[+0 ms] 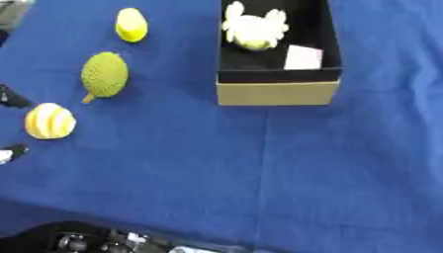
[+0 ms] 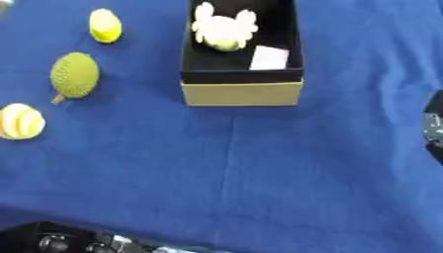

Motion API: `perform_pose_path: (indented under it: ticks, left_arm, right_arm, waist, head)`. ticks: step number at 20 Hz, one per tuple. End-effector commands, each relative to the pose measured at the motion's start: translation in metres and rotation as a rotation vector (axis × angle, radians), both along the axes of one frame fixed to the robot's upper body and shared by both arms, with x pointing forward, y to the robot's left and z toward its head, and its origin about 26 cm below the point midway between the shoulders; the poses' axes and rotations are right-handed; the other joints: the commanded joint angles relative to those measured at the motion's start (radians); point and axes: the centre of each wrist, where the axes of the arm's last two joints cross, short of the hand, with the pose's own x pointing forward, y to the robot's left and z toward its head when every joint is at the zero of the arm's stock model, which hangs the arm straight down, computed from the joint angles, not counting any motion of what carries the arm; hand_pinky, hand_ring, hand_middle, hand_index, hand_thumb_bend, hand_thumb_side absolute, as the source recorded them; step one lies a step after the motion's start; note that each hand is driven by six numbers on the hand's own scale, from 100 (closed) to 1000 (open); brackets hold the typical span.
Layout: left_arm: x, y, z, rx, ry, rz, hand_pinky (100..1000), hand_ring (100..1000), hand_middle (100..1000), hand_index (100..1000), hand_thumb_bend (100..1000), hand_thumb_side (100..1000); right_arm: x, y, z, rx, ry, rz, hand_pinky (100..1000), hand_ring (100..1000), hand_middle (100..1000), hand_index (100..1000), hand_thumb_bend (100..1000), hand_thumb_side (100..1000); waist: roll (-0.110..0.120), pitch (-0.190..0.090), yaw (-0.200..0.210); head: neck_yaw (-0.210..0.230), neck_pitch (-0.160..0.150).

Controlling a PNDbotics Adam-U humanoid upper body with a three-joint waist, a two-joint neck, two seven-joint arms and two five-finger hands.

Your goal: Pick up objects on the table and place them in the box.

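Observation:
A tan box point(image 1: 275, 93) with a black inside stands at the upper middle of the blue table. In it lie a pale yellow-white lumpy toy point(image 1: 253, 28) and a white card point(image 1: 304, 57). Left of the box lie a yellow fruit point(image 1: 131, 24), a green bumpy fruit with a stem point(image 1: 105, 74) and a yellow-and-white striped round fruit point(image 1: 49, 121). Two dark fingertips of my left hand point(image 1: 12, 97) show at the left edge, spread apart, just left of the striped fruit and holding nothing. A dark part of my right hand point(image 2: 434, 128) shows at the right edge, far from the fruits.
The blue cloth point(image 1: 259, 163) covers the whole table, with a faint crease running down from the box. My black torso with silver parts point(image 1: 86, 241) fills the lower left corner.

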Motion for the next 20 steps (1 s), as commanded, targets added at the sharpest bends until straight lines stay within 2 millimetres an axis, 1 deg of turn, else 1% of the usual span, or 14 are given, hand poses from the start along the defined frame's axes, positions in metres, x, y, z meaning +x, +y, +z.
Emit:
perform_pose_path:
  ticks: [1, 2, 3, 4, 5, 10, 11, 14, 16, 20]
  left_arm:
    - [0.002, -0.001, 0.015, 0.048, -0.007, -0.007, 843, 794, 748, 887, 410, 486]
    - [0.003, -0.002, 0.016, 0.051, -0.014, -0.008, 844, 798, 753, 891, 434, 450]
    - [0.004, -0.003, 0.017, 0.054, -0.023, -0.007, 844, 798, 753, 891, 434, 450]
    - [0.004, -0.004, 0.018, 0.058, -0.029, -0.005, 845, 808, 758, 887, 485, 365]
    - [0.005, -0.004, 0.02, 0.067, -0.045, 0.004, 847, 812, 760, 885, 502, 339]
    - [0.007, -0.004, 0.022, 0.095, -0.074, 0.018, 847, 812, 760, 885, 502, 339]
    - [0.008, -0.004, 0.023, 0.097, -0.078, 0.025, 849, 816, 756, 864, 484, 249]
    - [0.014, 0.003, 0.026, 0.097, -0.067, 0.054, 848, 812, 754, 861, 454, 234]
    - [0.018, 0.007, 0.025, 0.085, -0.051, 0.063, 846, 806, 751, 857, 418, 227]
    - [0.021, 0.012, 0.024, 0.07, -0.035, 0.071, 845, 805, 751, 857, 412, 224]
  right_arm:
    - [0.001, 0.0, 0.01, -0.002, -0.021, 0.013, 776, 789, 733, 800, 100, 100]
    - [0.001, 0.001, 0.01, 0.002, -0.021, 0.016, 776, 788, 732, 799, 100, 100]
    - [0.002, 0.001, 0.01, 0.006, -0.021, 0.019, 776, 788, 732, 799, 100, 100]
    - [0.002, 0.001, 0.01, 0.009, -0.021, 0.021, 774, 787, 731, 799, 100, 100]
    - [0.002, 0.002, 0.01, 0.014, -0.02, 0.024, 774, 787, 731, 798, 100, 100]
    - [0.003, 0.003, 0.011, 0.023, -0.015, 0.03, 774, 787, 731, 798, 100, 100]
    - [0.003, 0.004, 0.011, 0.028, -0.016, 0.031, 771, 785, 729, 797, 100, 100]
    - [0.004, 0.006, 0.011, 0.047, -0.019, 0.036, 771, 784, 729, 797, 100, 100]
    - [0.005, 0.007, 0.011, 0.056, -0.021, 0.037, 770, 784, 728, 796, 100, 100]
    - [0.005, 0.007, 0.011, 0.062, -0.021, 0.039, 770, 783, 728, 796, 100, 100]
  waist:
    - [0.002, -0.014, -0.003]
    - [0.001, -0.013, -0.005]
    - [0.001, -0.013, -0.007]
    - [0.001, -0.012, -0.008]
    - [0.0, -0.011, -0.01]
    - [0.0, -0.01, -0.013]
    - [-0.001, -0.007, -0.016]
    - [-0.002, 0.0, -0.027]
    - [-0.003, 0.003, -0.031]
    - [-0.003, 0.005, -0.033]
  head:
    - [0.005, -0.017]
    - [0.005, -0.02]
    - [0.004, -0.022]
    - [0.004, -0.023]
    - [-0.001, -0.026]
    - [-0.006, -0.03]
    - [-0.007, -0.033]
    - [-0.006, -0.039]
    - [-0.004, -0.042]
    - [-0.003, -0.044]
